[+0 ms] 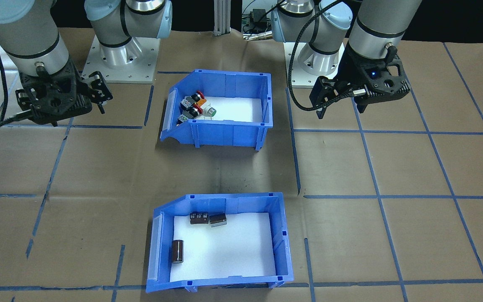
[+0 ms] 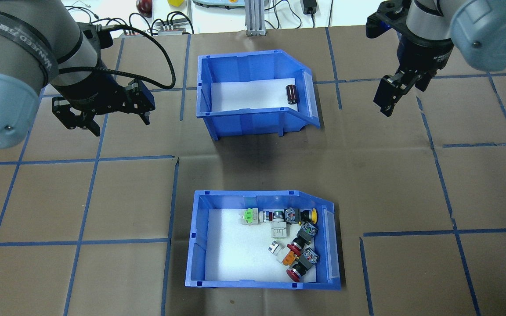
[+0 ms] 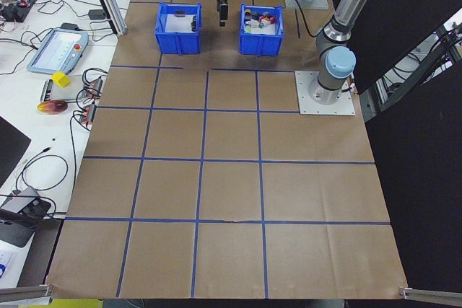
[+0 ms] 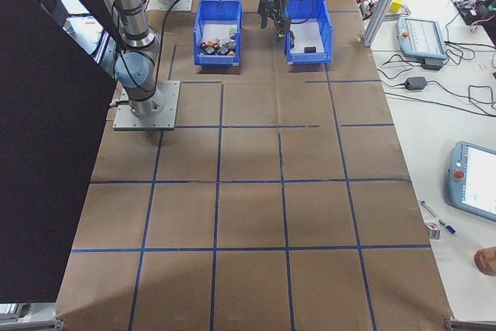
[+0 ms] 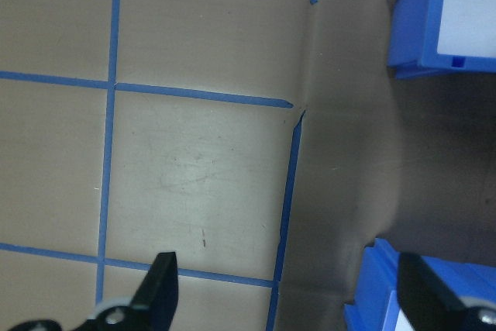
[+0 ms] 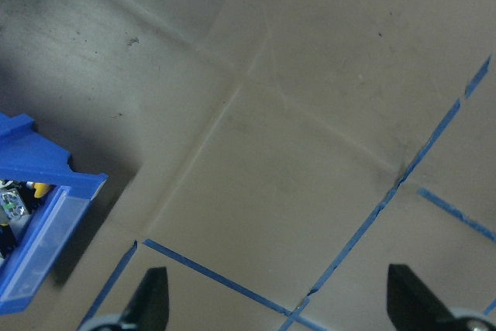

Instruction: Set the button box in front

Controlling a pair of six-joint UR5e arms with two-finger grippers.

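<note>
Blue plastic button box, foam-lined and holding coloured push-buttons, shown resting on the paper-covered counter on the robot's side, behind a like blue bin of dark cylinders. Left end effector and right end effector are held spread apart, empty, above the counter

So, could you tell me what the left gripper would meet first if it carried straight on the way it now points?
Probably just the bare brown paper on the table. The left gripper points down with open jaws, and the button box sits off to one side of that line, though depth is uncertain.
</note>
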